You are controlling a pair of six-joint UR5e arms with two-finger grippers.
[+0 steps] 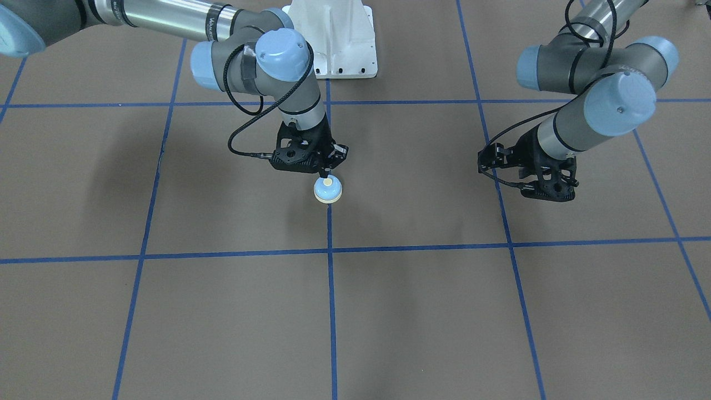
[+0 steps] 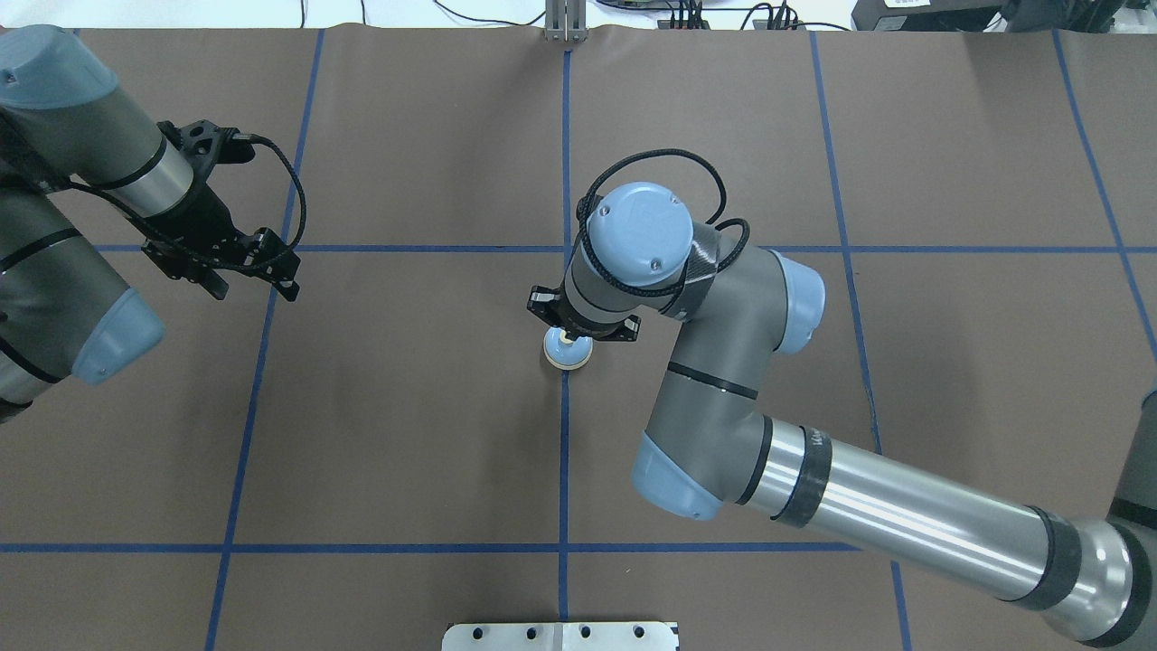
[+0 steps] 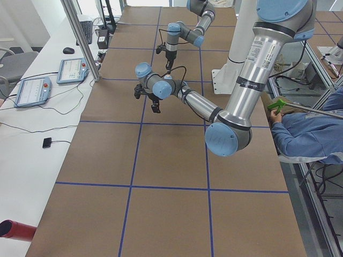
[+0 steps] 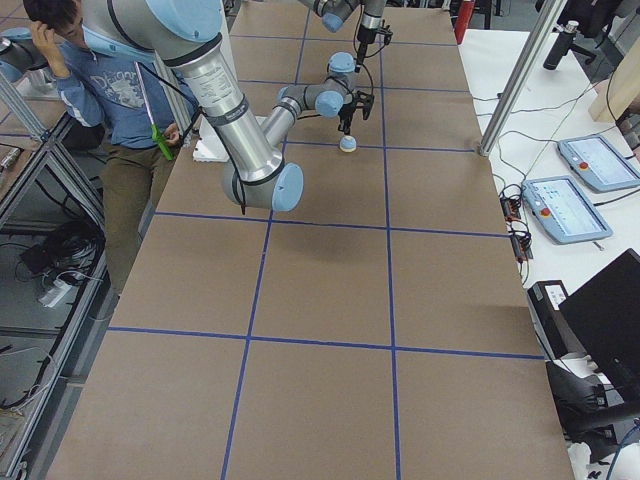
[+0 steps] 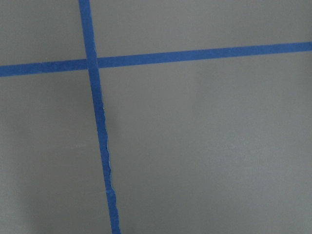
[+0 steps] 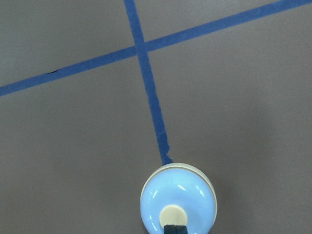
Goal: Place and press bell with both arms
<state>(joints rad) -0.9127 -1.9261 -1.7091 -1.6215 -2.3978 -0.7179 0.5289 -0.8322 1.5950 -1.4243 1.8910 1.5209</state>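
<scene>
The bell (image 1: 328,190) already sits on the middle tape line (image 1: 331,233), and the right gripper (image 1: 326,178), fingers pinched together, seems to rest its tip on the button, while the left gripper (image 1: 547,189), whose jaws I can't read, hangs well aside, its press apparently undone.

The worktop (image 1: 422,311) is a flat brown sheet, divided into large squares by blue tape lines (image 1: 331,311). The bell (image 1: 328,190) stands upright directly on the central tape line, between two cross lines. A white pedestal base (image 1: 339,39) sits at the robot's edge, on that same line.
</scene>
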